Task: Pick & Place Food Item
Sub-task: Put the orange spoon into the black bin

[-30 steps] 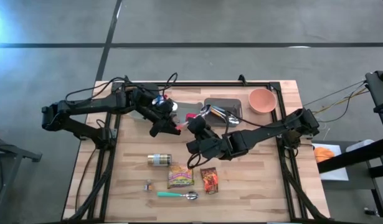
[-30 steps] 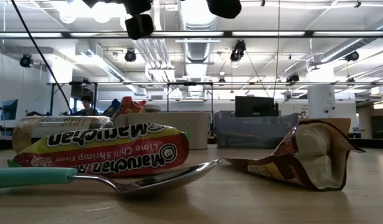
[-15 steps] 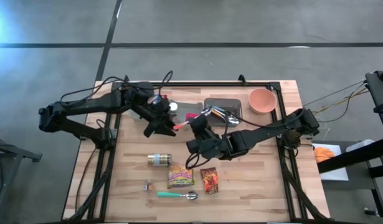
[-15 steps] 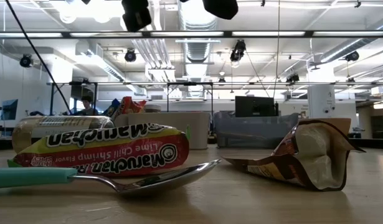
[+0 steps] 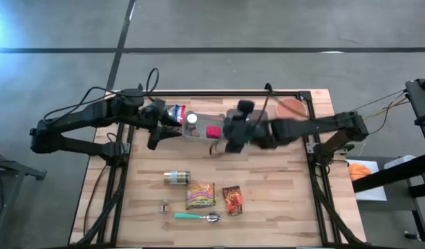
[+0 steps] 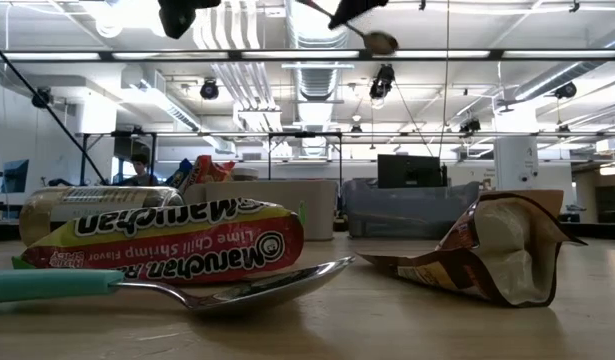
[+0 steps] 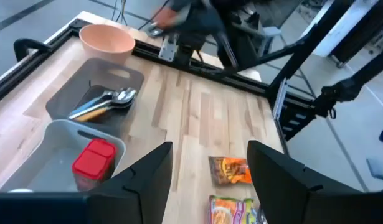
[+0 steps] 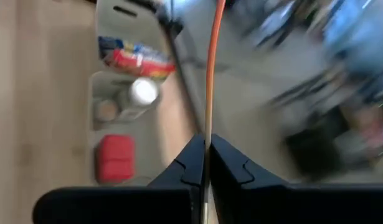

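A: High view, quick: left gripper [image 5: 157, 133] spread, empty, at the surface's [image 5: 281, 200] far left, beside the clear bin [image 5: 198, 135].

B: Food item?

A: Red pack [image 5: 213, 132] lies inside that bin.

B: Right gripper [image 5: 234, 142]?

A: Pressed together on a thin orange handle [image 8: 211, 68], looks like a spoon taken from the left gripper. Ramen [image 5: 200, 196] and snack packet [image 5: 231, 200] wait near.

Robotics lab in an open industrial hall.
Exposed ceiling ducts [image 6: 305, 75], strip lights [image 6: 507, 55], polished concrete floor [image 5: 219, 24], a monitor [image 6: 407, 171] on distant benches, and a wooden tabletop [image 5: 281, 200] on a black metal frame.
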Robot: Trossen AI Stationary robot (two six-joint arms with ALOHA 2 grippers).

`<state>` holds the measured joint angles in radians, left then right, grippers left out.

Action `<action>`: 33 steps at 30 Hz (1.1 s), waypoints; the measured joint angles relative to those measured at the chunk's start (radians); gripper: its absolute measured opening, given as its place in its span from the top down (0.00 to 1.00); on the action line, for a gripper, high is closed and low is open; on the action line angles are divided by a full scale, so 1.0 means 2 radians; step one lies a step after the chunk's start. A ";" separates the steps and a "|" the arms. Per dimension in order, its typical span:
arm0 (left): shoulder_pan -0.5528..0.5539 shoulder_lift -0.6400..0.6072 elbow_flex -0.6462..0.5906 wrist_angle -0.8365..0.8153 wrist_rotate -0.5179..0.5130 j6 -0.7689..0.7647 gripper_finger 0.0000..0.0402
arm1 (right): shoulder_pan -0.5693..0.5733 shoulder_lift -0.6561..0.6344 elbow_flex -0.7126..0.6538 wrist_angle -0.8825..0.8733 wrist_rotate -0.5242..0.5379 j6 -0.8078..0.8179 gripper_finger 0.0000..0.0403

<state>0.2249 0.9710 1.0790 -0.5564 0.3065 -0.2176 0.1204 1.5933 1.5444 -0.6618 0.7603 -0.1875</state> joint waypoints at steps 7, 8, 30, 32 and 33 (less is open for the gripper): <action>0.000 -0.003 -0.003 -0.007 0.000 0.014 0.48 | -0.128 -0.019 -0.020 -0.069 -0.211 0.165 0.98; 0.000 -0.003 -0.003 -0.007 0.000 0.017 0.48 | -0.143 -0.019 -0.027 -0.067 -0.223 0.171 0.98; 0.000 -0.003 -0.003 -0.025 0.000 0.046 0.48 | -0.289 -0.019 -0.277 0.129 -0.364 0.225 0.98; 0.000 -0.003 -0.003 -0.025 0.000 0.045 0.48 | -0.294 -0.019 -0.287 0.131 -0.358 0.225 0.98; 0.000 -0.003 -0.003 -0.025 0.000 0.045 0.48 | -0.296 -0.018 -0.291 0.134 -0.351 0.225 0.98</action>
<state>0.2245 0.9657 1.0729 -0.6071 0.3058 -0.1272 -0.4716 1.5582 0.9621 -0.3934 0.0576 0.2630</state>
